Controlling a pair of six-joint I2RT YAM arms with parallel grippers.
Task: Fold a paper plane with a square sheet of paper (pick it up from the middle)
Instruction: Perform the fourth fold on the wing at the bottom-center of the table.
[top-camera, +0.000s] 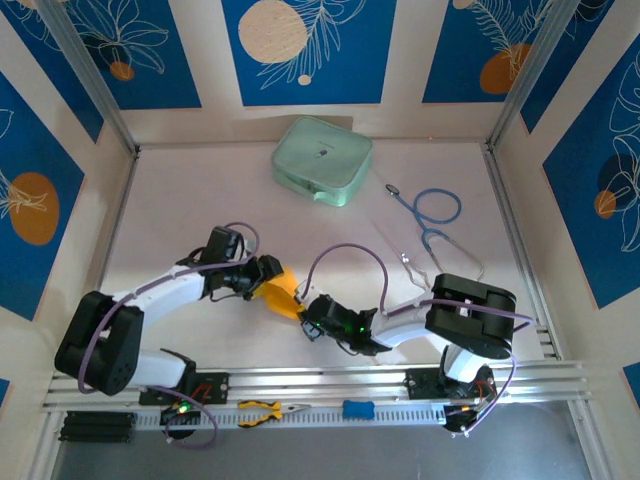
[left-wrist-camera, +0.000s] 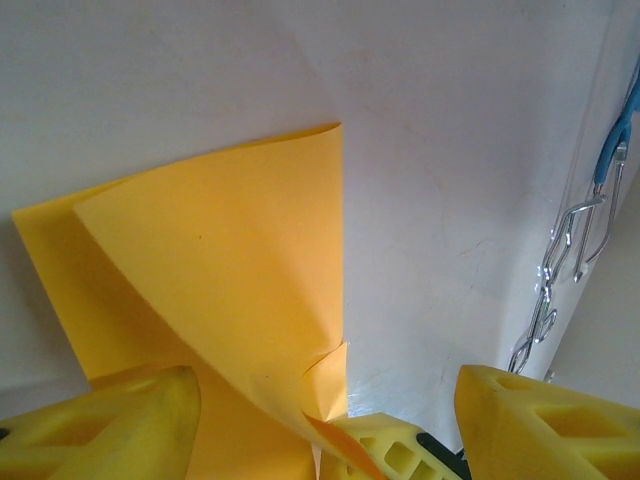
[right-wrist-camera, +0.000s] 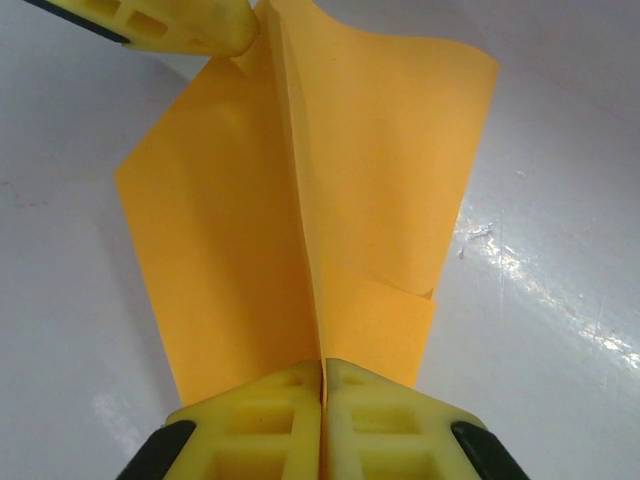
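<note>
Both arms lay low along the bench's near edge, bent inward so the hands nearly met. The left hand (top-camera: 268, 283) had its fingers spread apart. The right hand (top-camera: 310, 318) had its fingers pinched together on the sheet of paper (right-wrist-camera: 380, 150).

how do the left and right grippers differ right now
The right gripper has its jaws shut flat together on a folded edge of the square sheet of paper; the left gripper has its jaws wide apart, the sheet lying between them. The right gripper faces the sheet from one side, the left gripper from the opposite. Both are yellow-tipped.
</note>
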